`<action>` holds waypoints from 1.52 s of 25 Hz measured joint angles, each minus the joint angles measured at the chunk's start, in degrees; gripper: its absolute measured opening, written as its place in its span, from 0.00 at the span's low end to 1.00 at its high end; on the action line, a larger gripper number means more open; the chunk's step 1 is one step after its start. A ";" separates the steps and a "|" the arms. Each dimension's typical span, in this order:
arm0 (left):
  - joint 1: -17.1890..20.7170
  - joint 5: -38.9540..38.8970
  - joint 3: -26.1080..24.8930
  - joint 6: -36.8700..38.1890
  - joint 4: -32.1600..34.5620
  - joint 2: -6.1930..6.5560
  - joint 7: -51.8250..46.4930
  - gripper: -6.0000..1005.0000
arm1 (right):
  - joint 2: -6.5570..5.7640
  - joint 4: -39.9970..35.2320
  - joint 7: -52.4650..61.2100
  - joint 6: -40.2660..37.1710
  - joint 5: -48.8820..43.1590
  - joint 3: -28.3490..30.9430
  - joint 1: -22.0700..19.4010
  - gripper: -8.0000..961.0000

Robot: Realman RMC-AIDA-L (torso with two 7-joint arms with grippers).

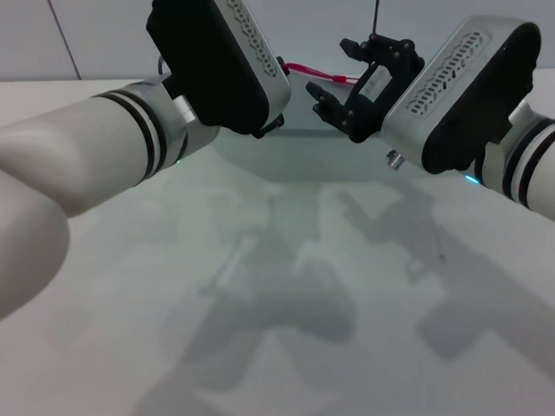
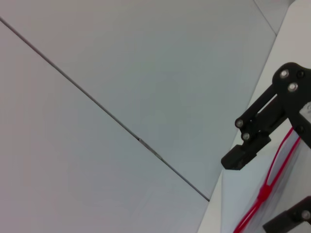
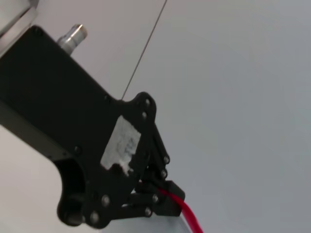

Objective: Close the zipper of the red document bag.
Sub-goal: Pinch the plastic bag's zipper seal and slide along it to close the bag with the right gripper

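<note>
Zipper [image 1: 308,71] of the red document bag [image 1: 293,155] at the far side of the desk [image 1: 269,361], seen as a thin red line running crosswise between the two arms, long axis roughly left to right from the robot's stance. Bag itself flat and translucent, mostly hidden behind the left arm's black housing, only a pale patch showing. Left end effector [image 3: 167,194] clamped narrow on the red strip at its left end, as seen from the right wrist view; hidden in the head view. Right end effector [image 1: 335,74] spread wide, one finger [image 2: 252,141] on each side of the red line without touching it, just above the strip. Small red slider [image 2: 264,191] visible in the left wrist view, lying on the line in the gap between those open fingers. Judged step: anchoring done on the left, pinch on the slider not yet made on the right. Nearer to the slider by far: the right arm. Likely need next: closing squarely on the slider, then a pull along the strip's own axis against the left-hand hold. Direction of closing not readable from these views. Risk: pinching bare tape beside the slider, or dragging the bag.
</note>
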 joint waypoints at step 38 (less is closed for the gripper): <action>-0.17 0.78 0.63 -2.53 -0.71 0.00 0.21 0.04 | 1.22 3.02 -0.02 0.00 -2.98 0.42 1.35 0.51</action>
